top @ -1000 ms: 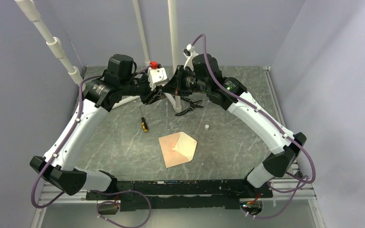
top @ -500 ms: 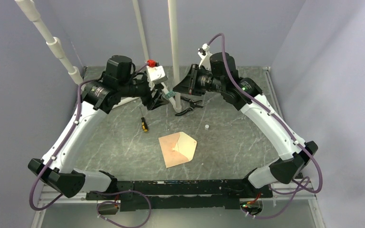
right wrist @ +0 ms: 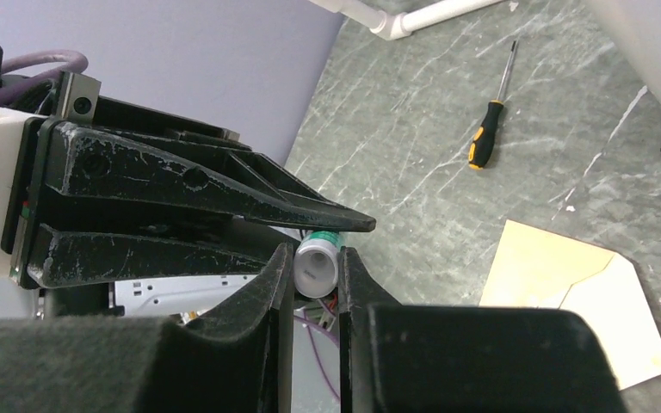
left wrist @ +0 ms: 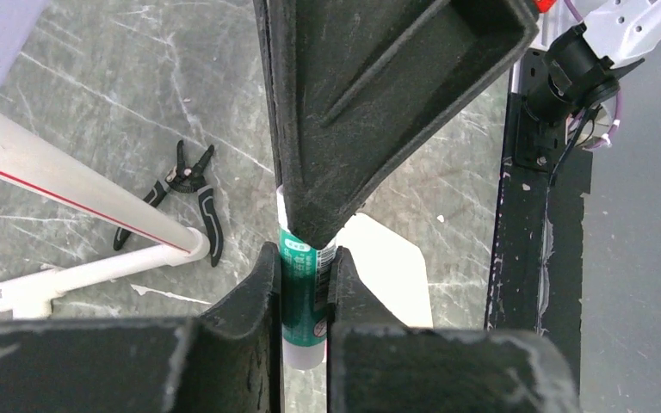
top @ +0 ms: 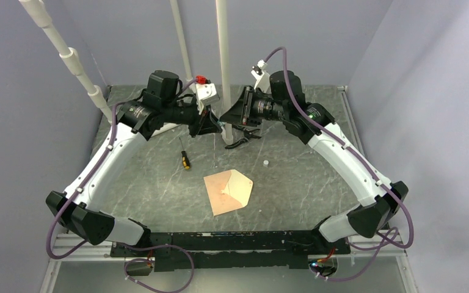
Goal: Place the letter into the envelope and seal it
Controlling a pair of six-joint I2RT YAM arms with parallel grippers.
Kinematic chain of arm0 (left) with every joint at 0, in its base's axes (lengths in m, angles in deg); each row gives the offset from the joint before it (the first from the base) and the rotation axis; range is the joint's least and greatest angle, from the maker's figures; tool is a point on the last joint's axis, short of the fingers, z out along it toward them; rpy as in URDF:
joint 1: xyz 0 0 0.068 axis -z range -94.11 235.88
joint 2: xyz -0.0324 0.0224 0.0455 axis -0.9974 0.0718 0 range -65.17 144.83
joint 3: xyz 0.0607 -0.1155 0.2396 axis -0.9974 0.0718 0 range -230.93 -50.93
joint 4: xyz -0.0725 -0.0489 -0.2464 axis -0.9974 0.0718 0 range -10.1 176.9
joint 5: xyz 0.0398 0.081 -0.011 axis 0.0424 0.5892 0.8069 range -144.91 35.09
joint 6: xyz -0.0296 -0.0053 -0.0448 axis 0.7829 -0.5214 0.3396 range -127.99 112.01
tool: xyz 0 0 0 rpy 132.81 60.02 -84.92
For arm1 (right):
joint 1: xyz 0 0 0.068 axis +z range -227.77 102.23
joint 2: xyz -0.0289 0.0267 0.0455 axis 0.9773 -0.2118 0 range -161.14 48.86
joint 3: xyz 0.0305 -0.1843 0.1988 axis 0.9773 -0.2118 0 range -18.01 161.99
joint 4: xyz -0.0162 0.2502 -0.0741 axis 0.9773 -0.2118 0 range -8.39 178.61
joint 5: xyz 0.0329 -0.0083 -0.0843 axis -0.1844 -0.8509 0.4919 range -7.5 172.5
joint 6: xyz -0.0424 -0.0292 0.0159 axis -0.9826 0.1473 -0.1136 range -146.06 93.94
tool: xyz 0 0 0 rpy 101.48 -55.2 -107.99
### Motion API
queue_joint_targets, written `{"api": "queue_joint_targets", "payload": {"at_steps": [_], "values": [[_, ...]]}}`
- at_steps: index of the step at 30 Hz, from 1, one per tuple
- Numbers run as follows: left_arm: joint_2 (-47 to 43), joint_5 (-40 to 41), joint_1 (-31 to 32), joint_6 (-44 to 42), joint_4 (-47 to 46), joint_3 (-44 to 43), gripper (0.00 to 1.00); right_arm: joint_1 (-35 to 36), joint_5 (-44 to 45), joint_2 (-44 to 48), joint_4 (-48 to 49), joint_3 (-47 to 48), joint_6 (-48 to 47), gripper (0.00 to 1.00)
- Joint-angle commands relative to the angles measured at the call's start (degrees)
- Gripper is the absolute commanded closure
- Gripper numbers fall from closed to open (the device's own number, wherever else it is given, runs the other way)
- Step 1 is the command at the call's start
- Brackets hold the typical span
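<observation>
Envelope (top: 229, 191) flat on tbl (top: 317, 177), well apart from both claws: down below them, on the arm-base side. Peach-tan rectangular body w/ faint creases. Paler pointed flap folded out open, on the side toward the R arm. Not sealed. Letter: can't tell apart from the tan body, whether on top of it or inside.

L claw (top: 210, 126) and R claw (top: 223, 116) up in the air over the far part of the tbl, tips nose to nose. Btw them a glue stick (left wrist: 303, 288): green label, white ends. L claw fingers (left wrist: 262, 284) narrowed to tube width, pressed on the green label from both sides, so gripping it. R claw at the opposite end, fingers (right wrist: 277, 275) nearly together and clamped on the white end of the same stick, so gripping too. Stick off the tbl, held by both.

Screwdriver (top: 185, 160), black/yellow handle, on the tbl below L claw, btw claws and envelope, apart from both. Pliers (top: 243, 135), black grips, on the tbl just under and beside R claw. Small white bit (top: 265, 163) on the tbl below R claw, nearer the envelope, not touching it. Upright white pipe (top: 223, 61) right behind the claw tips.
</observation>
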Motion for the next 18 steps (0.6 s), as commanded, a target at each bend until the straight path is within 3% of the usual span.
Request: {"api": "queue_joint_targets", "payload": {"at_steps": [1,3,6,9,12,18], "values": [[-0.49,-3.83,0.14,-0.31,-0.04,-0.88,0.98,-0.1,-2.71,2.81,5.87,-0.94,0.84,1.0],[-0.78,-4.54,0.13,-0.08,0.0,-0.62,0.98,-0.31,-3.56,3.56,7.62,-2.28,-0.44,0.96],[-1.36,-6.55,0.14,-0.05,0.8,-0.72,0.98,-0.62,-4.32,5.94,10.61,-5.19,-5.87,0.52],[-1.64,-9.71,0.14,-0.23,2.78,-1.94,0.98,-1.31,-6.73,8.32,12.6,-7.51,-11.41,0.34],[-2.19,-11.26,0.14,0.67,3.03,-2.31,0.98,-1.42,-5.96,9.35,12.09,-7.54,-13.23,0.34],[-4.63,-8.17,0.14,5.99,-4.08,1.32,0.98,-1.08,-2.36,8.62,11.04,-6.84,-8.54,0.43]]}}
